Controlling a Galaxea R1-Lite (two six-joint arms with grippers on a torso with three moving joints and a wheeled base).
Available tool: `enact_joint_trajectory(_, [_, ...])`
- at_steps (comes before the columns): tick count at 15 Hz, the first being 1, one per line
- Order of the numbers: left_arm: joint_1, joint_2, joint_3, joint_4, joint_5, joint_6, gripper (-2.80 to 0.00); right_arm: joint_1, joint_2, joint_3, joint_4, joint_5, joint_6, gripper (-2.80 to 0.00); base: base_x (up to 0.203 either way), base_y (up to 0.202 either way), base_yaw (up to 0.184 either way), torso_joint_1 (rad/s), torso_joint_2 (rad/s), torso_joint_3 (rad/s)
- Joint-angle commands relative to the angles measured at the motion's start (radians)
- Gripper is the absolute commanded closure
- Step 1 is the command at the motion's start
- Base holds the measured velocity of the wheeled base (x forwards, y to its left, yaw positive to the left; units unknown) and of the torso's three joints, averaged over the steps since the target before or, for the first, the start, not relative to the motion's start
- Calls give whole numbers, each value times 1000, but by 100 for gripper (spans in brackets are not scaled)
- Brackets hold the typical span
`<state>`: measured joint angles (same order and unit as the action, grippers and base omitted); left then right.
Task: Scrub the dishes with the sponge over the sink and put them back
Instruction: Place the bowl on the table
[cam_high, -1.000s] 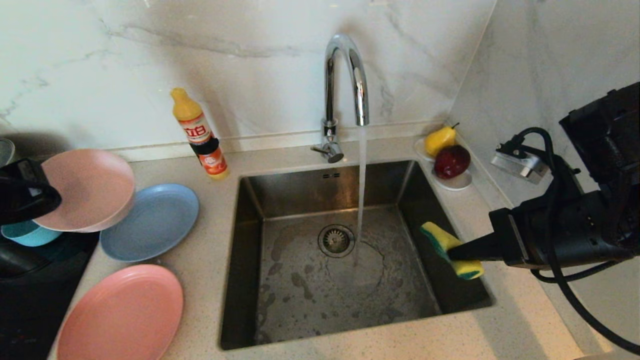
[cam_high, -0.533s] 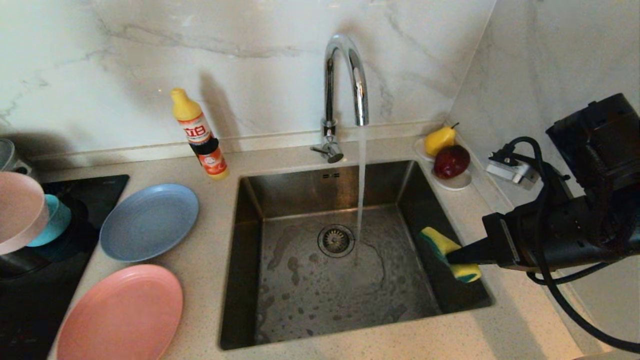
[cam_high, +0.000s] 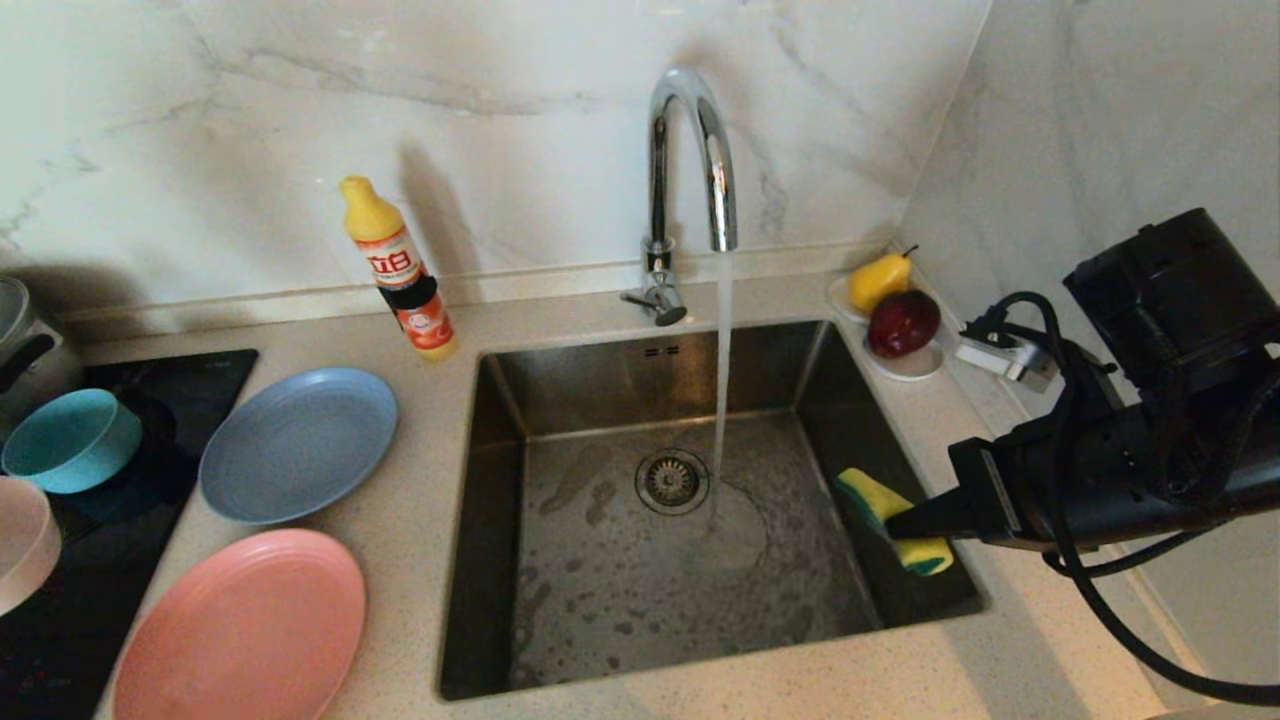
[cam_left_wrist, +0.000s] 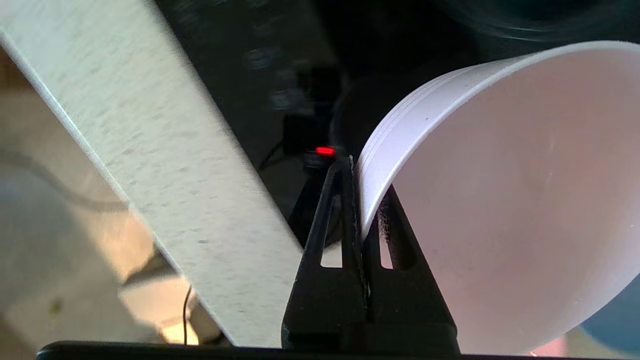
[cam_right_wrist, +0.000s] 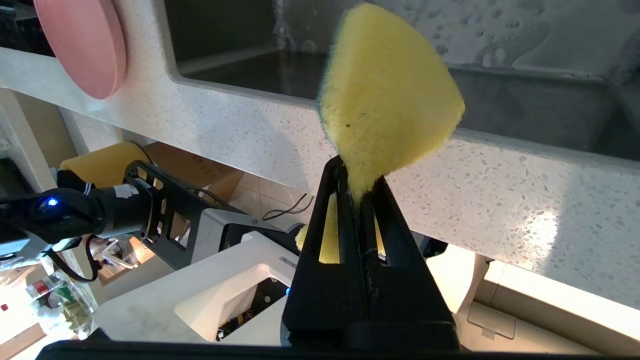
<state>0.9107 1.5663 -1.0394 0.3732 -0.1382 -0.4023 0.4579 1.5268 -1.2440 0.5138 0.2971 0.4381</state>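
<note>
My left gripper (cam_left_wrist: 357, 175) is shut on the rim of the pale pink bowl (cam_left_wrist: 500, 200), one finger inside and one outside. In the head view only the bowl (cam_high: 20, 540) shows, at the far left edge over the black cooktop. The teal bowl (cam_high: 70, 440) sits on the cooktop, with the grey-blue plate (cam_high: 298, 443) and pink plate (cam_high: 240, 625) on the counter. My right gripper (cam_high: 895, 525) is shut on the yellow-green sponge (cam_high: 880, 505) over the sink's (cam_high: 640, 375) right side. The sponge (cam_right_wrist: 390, 95) bulges out beyond the jaws of this gripper (cam_right_wrist: 357, 182).
Water runs from the chrome faucet (cam_high: 690, 150) to beside the drain (cam_high: 672, 481). A detergent bottle (cam_high: 400, 270) stands behind the plates. A white dish with a pear and a red fruit (cam_high: 895, 300) sits at the back right. A steel pot (cam_high: 20, 350) stands at the far left.
The left gripper has carried the pale pink bowl left and down, almost out of the head view, uncovering the teal bowl. The right gripper and sponge have sunk slightly.
</note>
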Motion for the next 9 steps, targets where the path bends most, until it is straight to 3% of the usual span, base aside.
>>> enact_joint_trajectory(1, [42,81,14,-12,-4,-1,0,1,7,-5,3,5,2,0,0,0,0,0,0,0])
enact_joint_trajectory(5, [63,160,83,-140,-1,-2,0,1,9,6,-48,8,2,0,0,0,0,0,0,0])
enact_joint_trajectory(9, [94,212,86,-171,-2,-5,0,1,26,12,-64,8,2,0,0,0,0,0,0,0])
